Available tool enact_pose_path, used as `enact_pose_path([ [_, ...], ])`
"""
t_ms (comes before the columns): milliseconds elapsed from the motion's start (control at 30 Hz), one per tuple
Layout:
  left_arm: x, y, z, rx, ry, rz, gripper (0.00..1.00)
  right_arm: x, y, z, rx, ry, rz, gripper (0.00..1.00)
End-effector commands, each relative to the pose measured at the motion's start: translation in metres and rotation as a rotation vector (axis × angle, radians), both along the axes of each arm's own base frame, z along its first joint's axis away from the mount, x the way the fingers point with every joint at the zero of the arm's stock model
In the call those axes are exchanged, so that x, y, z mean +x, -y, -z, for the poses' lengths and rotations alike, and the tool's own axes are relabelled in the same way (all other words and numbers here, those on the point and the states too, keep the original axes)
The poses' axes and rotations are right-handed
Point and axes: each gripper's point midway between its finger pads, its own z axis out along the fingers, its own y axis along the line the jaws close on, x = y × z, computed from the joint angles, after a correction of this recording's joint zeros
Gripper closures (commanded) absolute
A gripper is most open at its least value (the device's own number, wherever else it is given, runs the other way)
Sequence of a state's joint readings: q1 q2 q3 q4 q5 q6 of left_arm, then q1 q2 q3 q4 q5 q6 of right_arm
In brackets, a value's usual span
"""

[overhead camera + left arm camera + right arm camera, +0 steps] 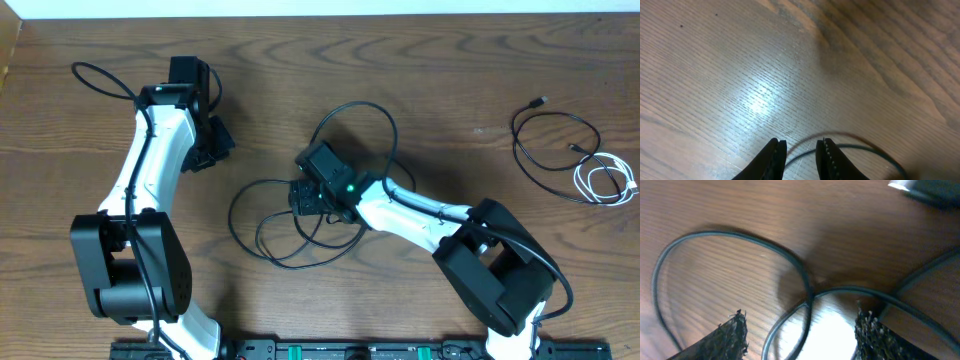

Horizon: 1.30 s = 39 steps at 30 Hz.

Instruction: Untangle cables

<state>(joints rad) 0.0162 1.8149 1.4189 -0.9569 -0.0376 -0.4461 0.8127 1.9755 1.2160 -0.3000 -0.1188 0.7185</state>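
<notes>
- While the right gripper [303,195] hangs low over the brown wood-grain bench [450,70], its jaws are seen spread wide, with nothing clasped.
- A thin black cable in loose overlapping loops [233,213] is laid mid-bench under that gripper. In the right wrist view two of its strands are crossed on the wood between the fingers [732,335].
- The left gripper [213,140] is held up-left of those loops and is seen apart from them from overhead. Its jaws are parted by a narrow gap, released.
- In the left wrist view a thin dark strand [865,147] is arced across the bench just past the fingertips [827,155]. It is not being touched.
- A second thin black cable [558,112], looped and fitted with small plugs, is laid at far right, well apart from both grippers.
- A short white coiled cable [600,182] is laid overlapping its right-hand loop.
</notes>
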Motion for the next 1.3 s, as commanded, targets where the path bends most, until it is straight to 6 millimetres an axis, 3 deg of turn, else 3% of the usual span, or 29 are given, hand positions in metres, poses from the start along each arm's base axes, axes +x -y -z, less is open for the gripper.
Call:
enact_pose_path([
  [0, -0.001, -0.006, 0.003, 0.031, -0.004, -0.027, 0.73, 0.011, -0.001, -0.028, -0.035, 0.039, 0.006, 0.36],
  [100, 0.001, -0.006, 0.002, 0.031, 0.006, -0.028, 0.73, 0.01, -0.003, -0.036, -0.053, 0.041, 0.0, 0.38],
  [267, 0.002, -0.006, 0.002, 0.031, 0.01, -0.027, 0.73, -0.003, -0.003, -0.026, -0.088, 0.011, -0.02, 0.41],
  [567, 0.002, -0.006, 0.002, 0.031, 0.008, -0.028, 0.73, -0.021, 0.018, -0.015, -0.203, -0.057, -0.03, 0.43],
  [967, 0.002, -0.006, 0.002, 0.031, 0.007, -0.027, 0.73, -0.022, 0.019, 0.022, -0.244, -0.199, -0.054, 0.55],
  [1033, 0.002, -0.006, 0.002, 0.031, 0.007, -0.028, 0.73, -0.018, 0.02, 0.025, -0.268, -0.229, -0.066, 0.6],
  [1167, 0.002, -0.006, 0.002, 0.031, 0.007, -0.027, 0.74, -0.013, 0.02, 0.029, -0.369, -0.268, -0.129, 0.86],
  [1267, 0.002, -0.006, 0.002, 0.031, 0.007, -0.027, 0.73, 0.0, 0.028, 0.025, -0.48, -0.251, -0.146, 0.99],
])
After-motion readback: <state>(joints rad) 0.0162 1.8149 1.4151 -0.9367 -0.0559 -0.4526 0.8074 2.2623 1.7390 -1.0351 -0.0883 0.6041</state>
